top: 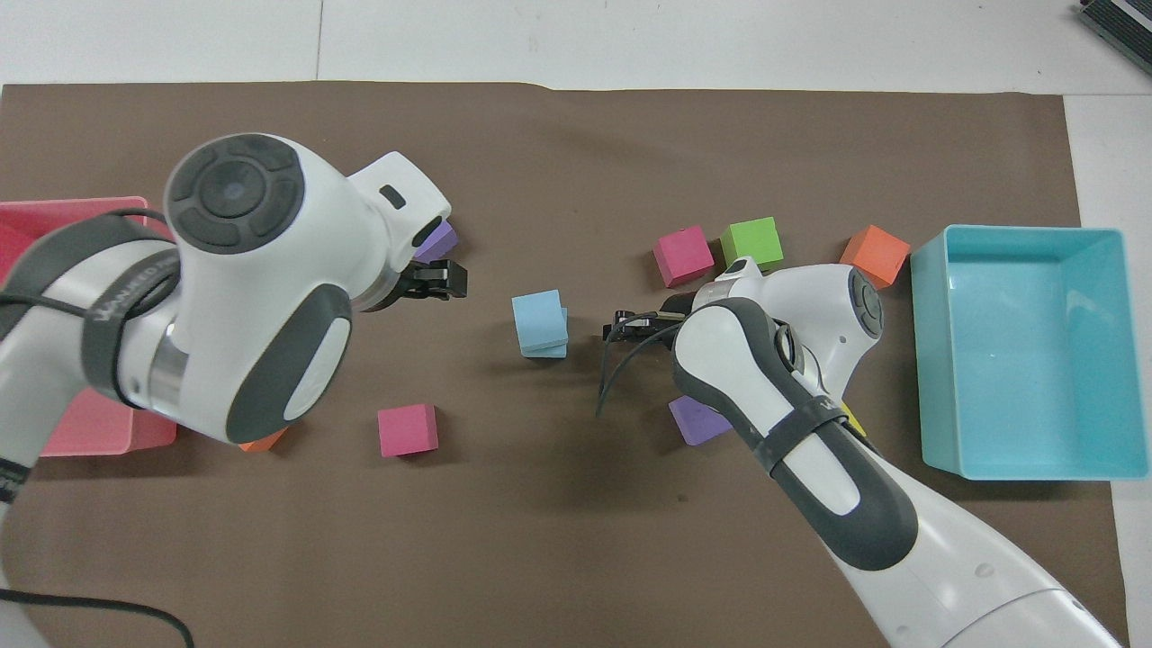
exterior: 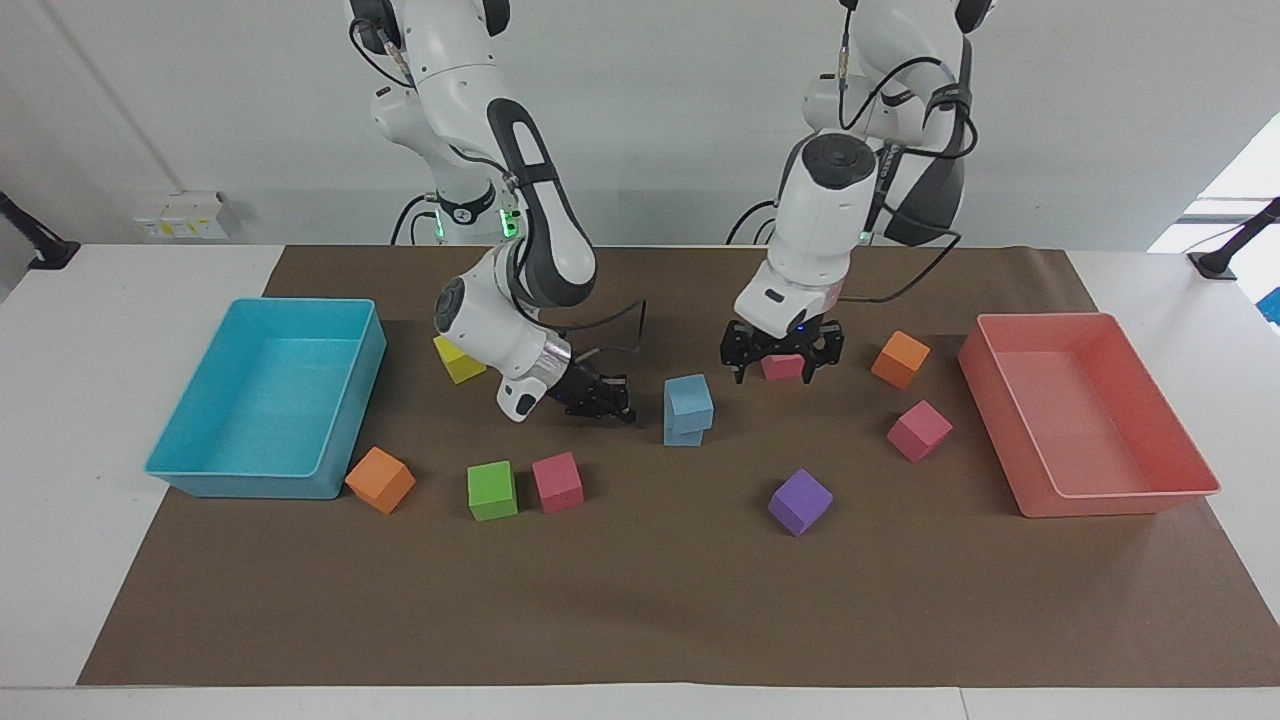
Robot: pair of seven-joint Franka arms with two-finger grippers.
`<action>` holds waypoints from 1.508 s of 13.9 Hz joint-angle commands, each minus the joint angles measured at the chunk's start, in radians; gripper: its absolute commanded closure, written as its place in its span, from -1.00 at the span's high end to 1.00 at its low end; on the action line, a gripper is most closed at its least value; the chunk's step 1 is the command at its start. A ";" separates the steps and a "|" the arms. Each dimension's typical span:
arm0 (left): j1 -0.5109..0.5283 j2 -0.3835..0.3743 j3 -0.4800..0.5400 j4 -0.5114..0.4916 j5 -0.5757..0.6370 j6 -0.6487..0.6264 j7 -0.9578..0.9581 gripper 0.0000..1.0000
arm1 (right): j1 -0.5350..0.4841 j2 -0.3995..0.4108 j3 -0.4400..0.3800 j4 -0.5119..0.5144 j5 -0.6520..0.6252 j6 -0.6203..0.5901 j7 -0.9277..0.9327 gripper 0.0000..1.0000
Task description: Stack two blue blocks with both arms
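Blocks (exterior: 688, 409) stacked between raised empty left gripper (exterior: 782, 362) and right gripper (exterior: 607, 402).

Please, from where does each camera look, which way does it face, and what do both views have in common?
Facing view: high across the table, facing the robots; both arms show from the top, left claw open in the air, right claw shut.
Overhead view: above the robots' end, looking steeply down; both arms enter from the bottom.
Shared: the stacked blue blocks, turquoise tray and green cube, half a turn apart.
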 commanded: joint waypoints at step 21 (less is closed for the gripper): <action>0.270 -0.088 0.000 0.128 -0.043 -0.240 0.340 1.00 | -0.273 -0.231 -0.040 0.286 -0.926 -0.484 0.077 1.00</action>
